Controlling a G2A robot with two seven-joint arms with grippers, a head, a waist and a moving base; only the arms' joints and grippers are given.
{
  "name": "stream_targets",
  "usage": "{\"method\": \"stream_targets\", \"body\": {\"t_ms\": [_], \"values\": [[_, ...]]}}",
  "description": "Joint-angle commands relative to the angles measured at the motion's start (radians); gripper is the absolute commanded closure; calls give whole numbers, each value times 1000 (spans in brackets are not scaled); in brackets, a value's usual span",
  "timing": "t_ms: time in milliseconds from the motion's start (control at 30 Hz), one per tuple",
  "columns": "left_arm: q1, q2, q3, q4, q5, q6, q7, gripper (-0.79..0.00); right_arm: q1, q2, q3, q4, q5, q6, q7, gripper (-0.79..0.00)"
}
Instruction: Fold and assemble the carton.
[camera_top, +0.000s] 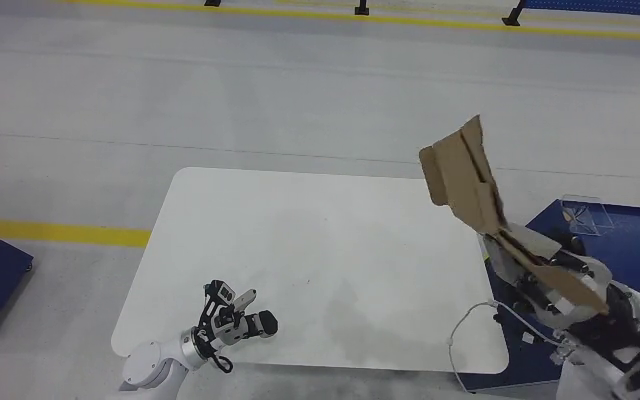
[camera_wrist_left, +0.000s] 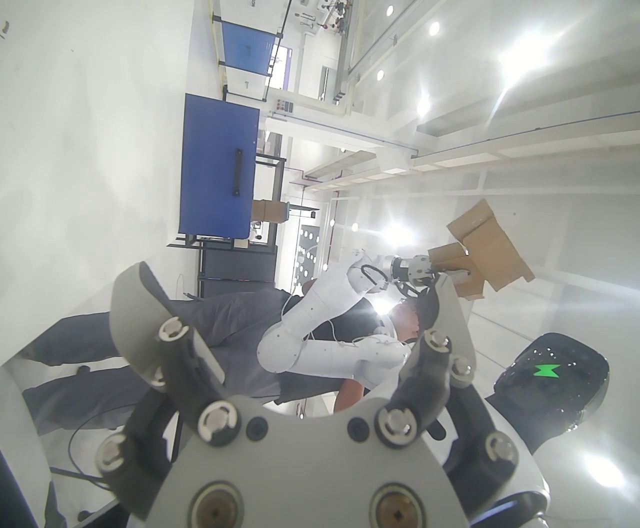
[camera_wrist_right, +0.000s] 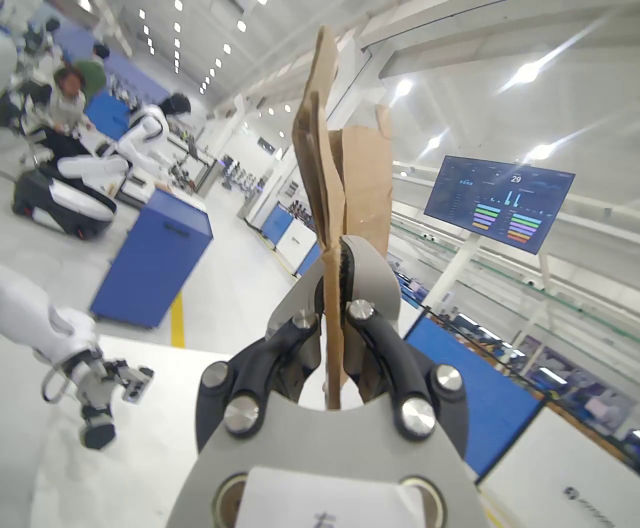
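1. Right gripper (camera_wrist_right: 332, 280) is seen clamped on the brown carton (camera_wrist_right: 360, 175), which is held aloft at the right of the top view, by the table's (camera_top: 300, 250) right edge.
2. Left gripper (camera_top: 250, 310), at the lower left of that view, is held spread wide.

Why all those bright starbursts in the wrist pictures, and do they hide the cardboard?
Left wrist view: ceiling lamps flare into streaks, one close beside the carton, which is readable all the same. Right wrist view: milder flares overhead; the carton clamped in the right gripper is unobscured. Top view: even light, no glare on the table.
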Motion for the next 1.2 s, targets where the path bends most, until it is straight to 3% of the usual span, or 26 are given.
{"method": "stream_targets", "body": {"t_ms": [0, 133, 233, 400, 567, 667, 833, 967, 1000, 1167], "values": [[0, 0, 0, 0, 0, 0, 0, -785, -39, 10, -13, -1, -422, 99, -249, 0], [0, 0, 0, 0, 0, 0, 0, -785, -176, 38, -67, -1, -988, 477, -521, 0], [0, 0, 0, 0, 0, 0, 0, -785, -252, 46, -89, -1, -1210, 703, -559, 0], [0, 0, 0, 0, 0, 0, 0, -785, -313, 54, -133, -1, -1449, 910, -515, 0], [0, 0, 0, 0, 0, 0, 0, -785, -337, 57, -195, -1, -1496, 960, -469, 0], [0, 0, 0, 0, 0, 0, 0, -785, -330, 60, -206, -1, -1388, 912, -502, 0], [0, 0, 0, 0, 0, 0, 0, -785, -281, 63, -130, 52, -783, 621, -648, 0], [0, 0, 0, 0, 0, 0, 0, -785, -228, 72, -85, 149, -346, 324, -746, 0], [0, 0, 0, 0, 0, 0, 0, -785, -211, 75, -83, 174, -251, 255, -745, 0], [0, 0, 0, 0, 0, 0, 0, -785, -154, 100, -202, 205, 264, 6, -496, 0]]}}
